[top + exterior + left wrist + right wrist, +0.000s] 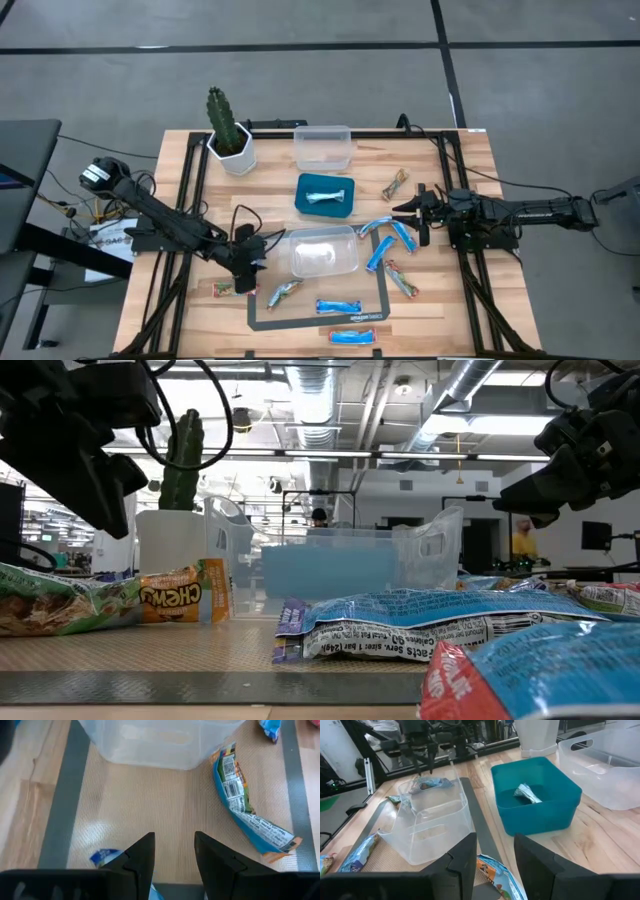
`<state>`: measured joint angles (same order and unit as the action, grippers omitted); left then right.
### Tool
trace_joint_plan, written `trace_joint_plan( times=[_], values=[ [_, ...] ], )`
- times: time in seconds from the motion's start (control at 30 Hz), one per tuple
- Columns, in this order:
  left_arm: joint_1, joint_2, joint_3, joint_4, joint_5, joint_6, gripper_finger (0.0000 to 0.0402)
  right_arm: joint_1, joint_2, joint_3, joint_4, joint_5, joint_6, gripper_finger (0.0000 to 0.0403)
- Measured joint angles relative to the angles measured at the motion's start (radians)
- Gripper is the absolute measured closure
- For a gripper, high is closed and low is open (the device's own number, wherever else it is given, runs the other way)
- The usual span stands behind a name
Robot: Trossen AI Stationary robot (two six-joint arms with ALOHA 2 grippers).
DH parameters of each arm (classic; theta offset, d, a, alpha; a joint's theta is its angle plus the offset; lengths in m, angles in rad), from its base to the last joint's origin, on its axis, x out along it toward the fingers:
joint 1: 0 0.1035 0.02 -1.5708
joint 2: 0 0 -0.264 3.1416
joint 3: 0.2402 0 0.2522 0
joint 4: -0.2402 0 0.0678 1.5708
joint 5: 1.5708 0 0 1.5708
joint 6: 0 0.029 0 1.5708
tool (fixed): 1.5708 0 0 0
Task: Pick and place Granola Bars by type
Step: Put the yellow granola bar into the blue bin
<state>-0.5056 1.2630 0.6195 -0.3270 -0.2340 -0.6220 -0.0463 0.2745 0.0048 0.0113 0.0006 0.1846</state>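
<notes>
Seen from above: wooden tabletop [470, 160] carrying a potted cactus [226, 130], a clear bin [322, 146] at the far edge, a teal bin [326, 195] with one wrapped bar inside, and a second clear tub [322, 251] nearer the middle. Granola Bars [338, 306] scattered around that tub, blue-and-white ones along the grey mat's [385, 290] near and right sides, tan ones by the mat's left corner, to the right of the mat and beside the teal bin. Left hand [248, 272] hovering at the tub's left corner, just above a tan bar; right hand [413, 212] poised right of the teal bin, over the blue bars. From tabletop level: blue wrappers filling the foreground, a tan "Chewy" bar [185, 596] propped before the cactus pot, both arms hanging dark in the upper corners. From the left wrist: left hand [173, 851] with fingers parted, gripping nothing, over the mat; a blue bar [246, 807] lying curved nearby, the tub's edge just beyond. From the right wrist: right hand [495, 851] likewise parted and empty, a blue wrapper directly beneath, the teal bin [540, 795] with its single bar ahead, the clear tub [432, 827] beside it, and the other arm reaching down at the tub's far side.
</notes>
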Motion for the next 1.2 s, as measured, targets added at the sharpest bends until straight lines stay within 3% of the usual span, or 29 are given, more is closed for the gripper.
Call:
trace_joint_plan(
  times=[0.33,0.67,1.2],
  values=[
    [-0.007,0.251,0.301,-0.204,0.022,-0.098,0.027,0.0,0.0,0.0,0.0,0.0,0.0,0.0278],
    [-0.035,0.52,0.583,-0.378,0.134,-0.136,0.027,0.0,0.0,0.0,0.0,0.0,0.0,0.0278],
    [-0.035,0.621,0.629,-0.408,0.2,-0.202,0.027,0.0,0.0,0.0,0.0,0.0,0.0,0.0278]
  ],
)
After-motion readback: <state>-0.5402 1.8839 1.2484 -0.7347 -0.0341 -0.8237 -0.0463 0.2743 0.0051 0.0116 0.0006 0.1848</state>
